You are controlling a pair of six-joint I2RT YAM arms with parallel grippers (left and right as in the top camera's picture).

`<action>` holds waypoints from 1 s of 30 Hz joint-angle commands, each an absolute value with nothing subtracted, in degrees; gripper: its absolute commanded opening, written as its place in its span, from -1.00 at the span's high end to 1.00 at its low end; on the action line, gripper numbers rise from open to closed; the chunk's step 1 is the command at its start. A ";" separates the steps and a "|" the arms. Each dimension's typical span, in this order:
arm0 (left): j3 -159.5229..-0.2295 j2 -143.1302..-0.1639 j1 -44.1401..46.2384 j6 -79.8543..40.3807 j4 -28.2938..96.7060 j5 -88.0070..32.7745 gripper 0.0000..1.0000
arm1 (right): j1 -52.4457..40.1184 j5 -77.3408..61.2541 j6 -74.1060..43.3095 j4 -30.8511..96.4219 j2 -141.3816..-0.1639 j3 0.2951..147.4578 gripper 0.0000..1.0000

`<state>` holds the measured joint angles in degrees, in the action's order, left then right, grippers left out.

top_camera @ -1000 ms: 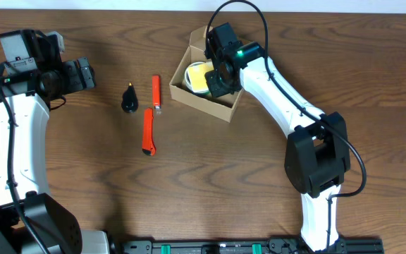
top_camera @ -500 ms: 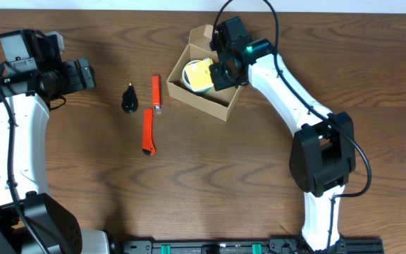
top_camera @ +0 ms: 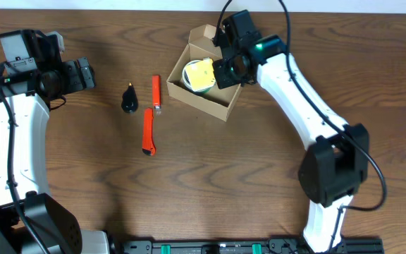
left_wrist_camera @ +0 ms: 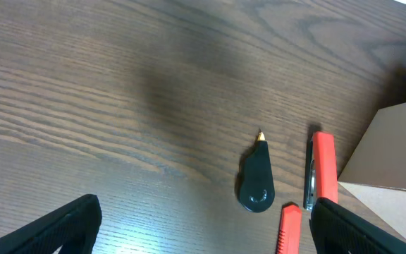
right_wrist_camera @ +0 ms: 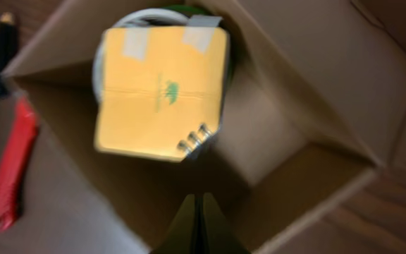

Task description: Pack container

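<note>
- As the notepad (top_camera: 201,75) lies in the box (top_camera: 201,104), the right tool (right_wrist_camera: 201,220) hovers above it, closed and empty.
- The left tool (left_wrist_camera: 204,208), left of the box, stands open, perhaps for the knife (top_camera: 149,132).

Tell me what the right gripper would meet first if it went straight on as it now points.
Probably the cardboard floor inside the container, beside the yellow notepad. The right gripper, jaws shut, aims into it; depth is unclear, so the notepad's edge could come first.

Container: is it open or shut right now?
Open. The container has its flap folded back, and the yellow notepad inside shows from overhead.
</note>
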<state>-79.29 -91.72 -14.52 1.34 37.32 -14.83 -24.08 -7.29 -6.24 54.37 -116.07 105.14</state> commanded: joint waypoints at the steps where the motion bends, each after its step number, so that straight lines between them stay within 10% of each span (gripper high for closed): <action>1: -80.51 -91.61 -14.57 1.74 37.54 -14.63 -0.90 | -24.84 -8.05 -5.26 55.79 -112.81 105.03 0.98; 30: -80.51 -91.61 -14.57 1.74 37.54 -14.63 -0.91 | -29.98 -5.43 -6.15 64.79 -113.27 95.64 0.97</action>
